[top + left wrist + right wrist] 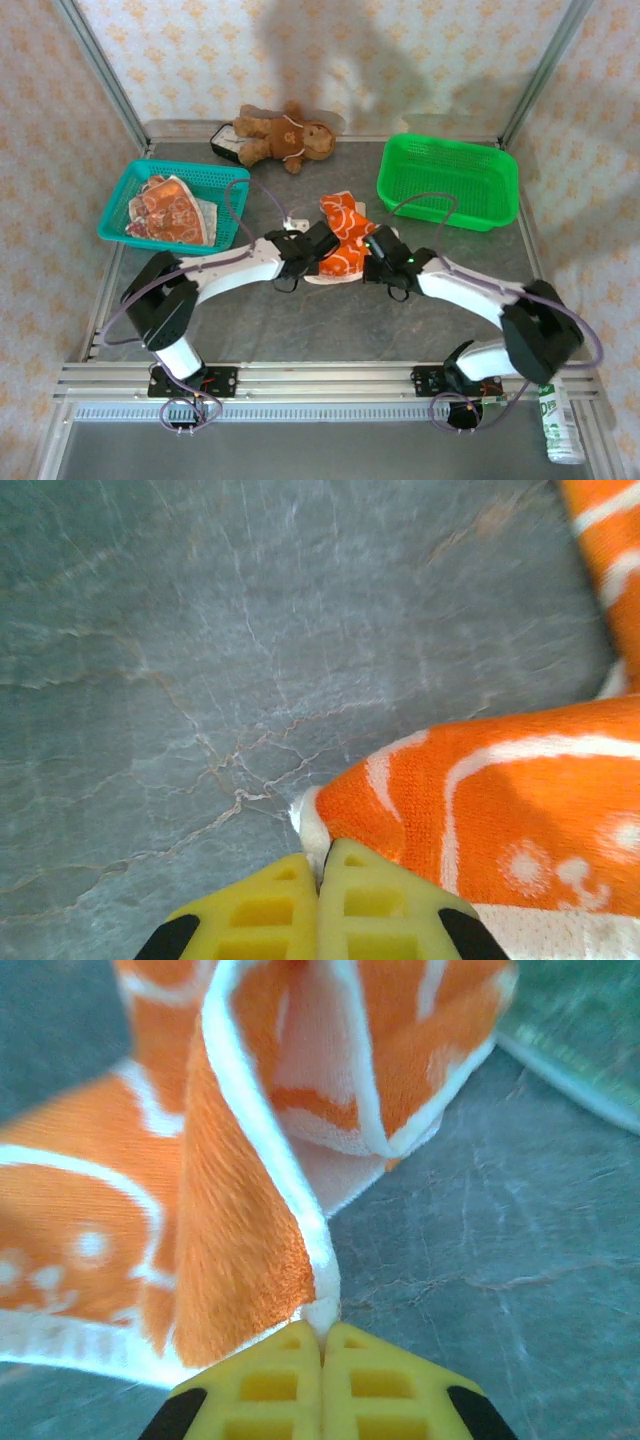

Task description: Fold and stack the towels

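An orange towel with white flowers [343, 238] lies crumpled in the middle of the grey table. My left gripper [311, 247] is at its left side, shut on a white-edged corner of that towel [480, 800]; the yellow fingertips [275, 900] meet with cloth pinched between them. My right gripper [371, 250] is at the towel's right side, shut on another white-hemmed corner [322, 1305], and the orange cloth [230, 1240] rises from it in a fold. More towels [172, 212] lie heaped in the teal basket [118, 200] at the left.
A green basket [449, 180] stands at the back right. A brown teddy bear [283, 135] lies at the back centre on a dark object. A bottle [563, 425] stands off the table at the near right. Metal frame posts rise at the back corners.
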Motion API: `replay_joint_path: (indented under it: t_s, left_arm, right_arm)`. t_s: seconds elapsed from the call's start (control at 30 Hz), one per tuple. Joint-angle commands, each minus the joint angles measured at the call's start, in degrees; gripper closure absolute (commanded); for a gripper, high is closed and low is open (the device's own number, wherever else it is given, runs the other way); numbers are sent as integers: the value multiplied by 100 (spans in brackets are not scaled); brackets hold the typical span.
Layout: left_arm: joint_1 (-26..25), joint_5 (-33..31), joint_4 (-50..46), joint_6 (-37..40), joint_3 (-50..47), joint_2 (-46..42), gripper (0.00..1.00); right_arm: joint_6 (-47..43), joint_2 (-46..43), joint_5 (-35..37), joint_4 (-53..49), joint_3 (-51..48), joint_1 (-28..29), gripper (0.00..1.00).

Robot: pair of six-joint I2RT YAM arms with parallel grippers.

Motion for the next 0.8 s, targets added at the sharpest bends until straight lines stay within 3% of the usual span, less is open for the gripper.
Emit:
replay_joint_path:
  t_s: [0.0,0.17,0.33,0.5,0.77]
  left_arm:
    - [34,-551,-417,-144,429,-714,100]
    - [45,-1118,-617,59,840,-1489,100]
    - [109,-1523,-506,413,1363,-2046,100]
    - [326,-1442,-159,1072,2012,-2081,100]
    - [1123,-752,-71,2002,3697,-1183,100]
  right_arm:
    - [-12,-728,433,-654,314,26,100]
    - [-129,-1531,696,-1105,874,24,100]
    - [-467,-1572,962,-1138,1840,24,100]
    - [-846,-1008,1126,-946,3035,0,100]
    - [-1382,536,798,-675,5067,-375,100]
